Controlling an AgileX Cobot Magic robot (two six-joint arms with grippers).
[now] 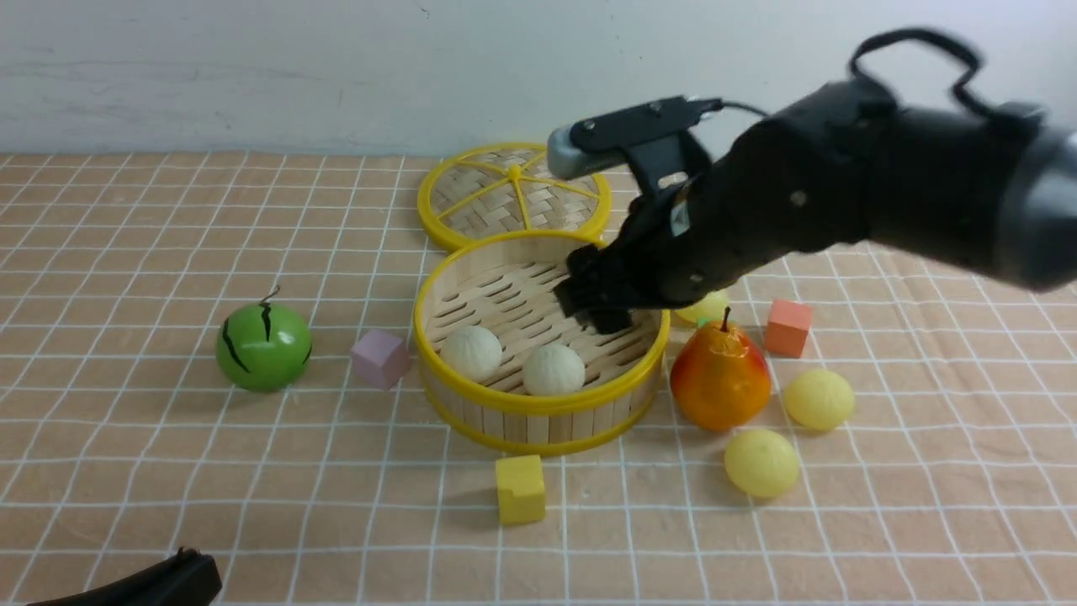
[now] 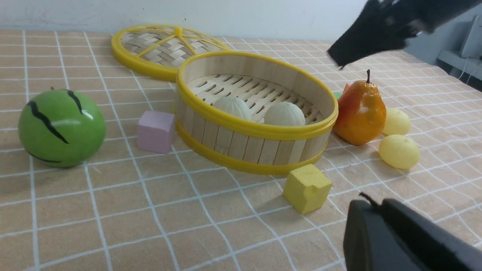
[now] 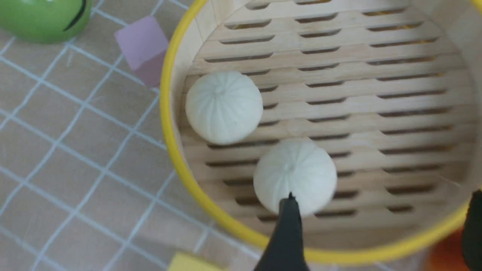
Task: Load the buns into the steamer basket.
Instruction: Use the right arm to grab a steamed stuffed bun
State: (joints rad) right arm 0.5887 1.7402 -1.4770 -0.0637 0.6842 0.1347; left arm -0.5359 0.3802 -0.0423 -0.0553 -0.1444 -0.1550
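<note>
R gripper (image 3: 381,205) hangs over the steamer basket (image 1: 538,425), fingers spread wide, nothing btwn them. Two off-white buns (image 1: 471,352) (image 1: 553,369) lie inside on the slats, toward the near wall. Three yellow buns (image 1: 819,398) (image 1: 761,462) (image 1: 705,307) sit outside by the pear (image 1: 720,379), one partly hidden behind it. L gripper (image 1: 181,572) is raised at the near edge. It's prob. closed, but can't tell.

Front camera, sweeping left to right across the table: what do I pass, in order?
In order: green striped ball → pink cube → steamer basket, with the left off-white bun then the right off-white bun inside it → pear → pale yellow bun.
</note>
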